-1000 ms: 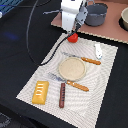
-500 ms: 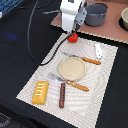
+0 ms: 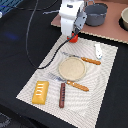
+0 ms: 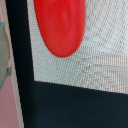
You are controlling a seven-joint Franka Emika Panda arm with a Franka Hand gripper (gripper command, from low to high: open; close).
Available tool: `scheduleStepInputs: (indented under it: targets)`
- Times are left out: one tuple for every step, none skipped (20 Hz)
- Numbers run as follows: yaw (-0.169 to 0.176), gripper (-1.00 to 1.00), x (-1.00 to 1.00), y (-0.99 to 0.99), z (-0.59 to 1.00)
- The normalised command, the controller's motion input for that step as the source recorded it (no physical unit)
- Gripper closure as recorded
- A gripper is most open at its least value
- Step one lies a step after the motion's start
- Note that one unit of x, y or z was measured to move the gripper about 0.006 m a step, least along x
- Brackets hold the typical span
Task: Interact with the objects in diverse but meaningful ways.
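No readable text, label, brand, number or sign is found in either view. The woven placemat (image 3: pixel 102 75) is printed only with a fine line pattern, and no lettering is seen on it. The white gripper housing (image 3: pixel 72 17) above the placemat's far edge is shown too blurred for any marking to be made out. In the wrist view, the red tomato (image 4: pixel 59 25) on the placemat is seen as plain, unmarked red.

black tabletop (image 3: pixel 20 60), striped placemat (image 3: pixel 105 85) — brown board (image 3: pixel 112 34) at rear
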Motion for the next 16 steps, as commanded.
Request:
scheduleStepInputs:
  targets:
    - [0.000,-1.00,0.00,0.40,-0.23]
    - [0.000,-1.00,0.00,0.44,-0.21]
    - [0.000,-1.00,0.00,0.43,-0.21]
    - [0.000,-1.00,0.00,0.41,-0.20]
    - [0.000,-1.00,0.00,0.41,-0.19]
    - [0.000,-1.00,0.00,0.40,-0.17]
    - [0.000,-1.00,0.00,0.39,-0.17]
    - [0.000,-1.00,0.00,0.39,-0.17]
    - [0.000,-1.00,0.00,0.37,-0.18]
    - [0.000,-1.00,0.02,0.37,-0.17]
    - [0.000,-1.00,0.04,0.36,-0.17]
    - [0.000,-1.00,0.03,0.34,-0.19]
    - [0.000,-1.00,0.03,0.32,-0.19]
    - [0.000,-1.00,0.05,0.31,-0.20]
    - [0.000,-1.00,0.06,0.27,-0.19]
    - [0.000,-1.00,0.06,0.19,-0.19]
